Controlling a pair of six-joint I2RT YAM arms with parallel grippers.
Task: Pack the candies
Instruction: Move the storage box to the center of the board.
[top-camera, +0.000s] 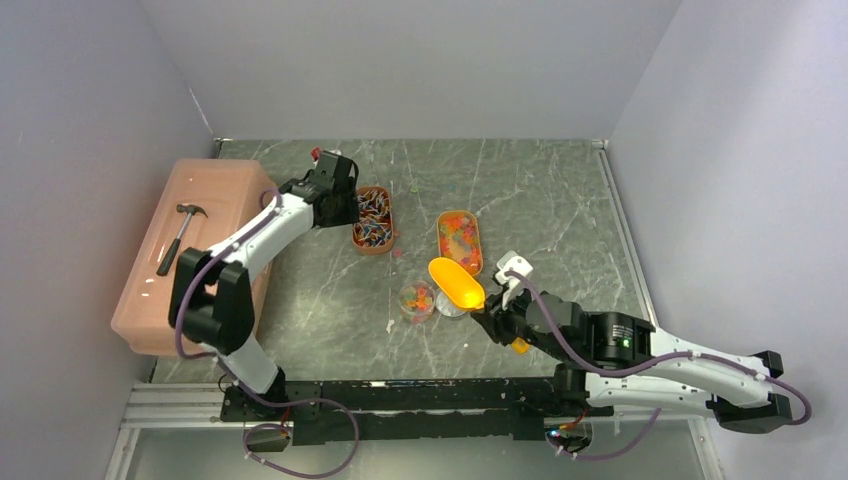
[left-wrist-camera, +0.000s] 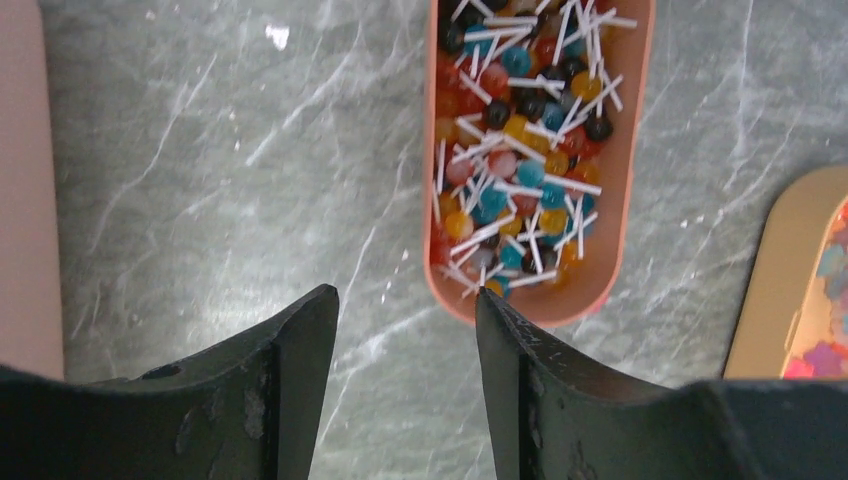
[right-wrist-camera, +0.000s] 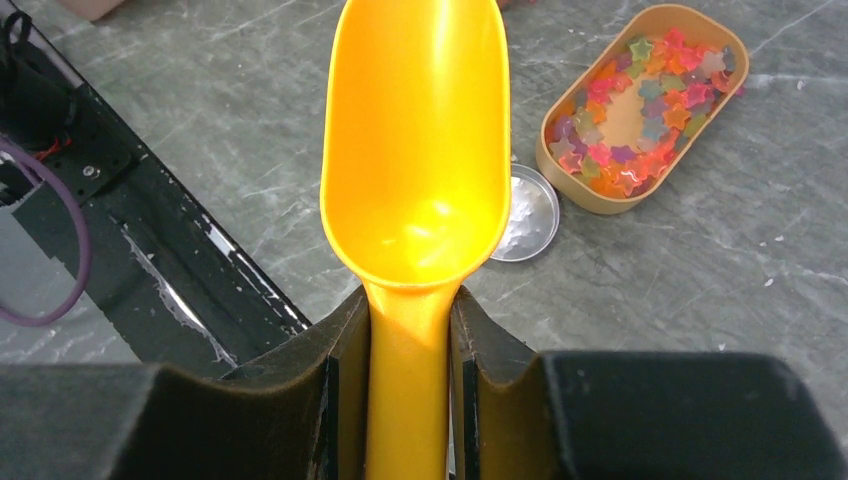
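Note:
Candies on white sticks (left-wrist-camera: 520, 150) fill the oval tray (top-camera: 373, 220) at the back left. Star-shaped candies (right-wrist-camera: 640, 110) lie in the second oval tray (top-camera: 459, 238). A small round clear tub (top-camera: 417, 299) holds a few mixed candies, and a round silver lid (right-wrist-camera: 527, 213) lies beside it. My right gripper (right-wrist-camera: 410, 330) is shut on the handle of the yellow-orange scoop (right-wrist-camera: 420, 150), whose bowl is empty and hovers over the lid. My left gripper (left-wrist-camera: 405, 300) is open with nothing between its fingers, above the table at the stick-candy tray's near end.
A pink lidded box (top-camera: 195, 250) with a hammer (top-camera: 180, 238) on top stands along the left wall. The black mounting rail (top-camera: 400, 395) runs along the near edge. Walls close the table on three sides.

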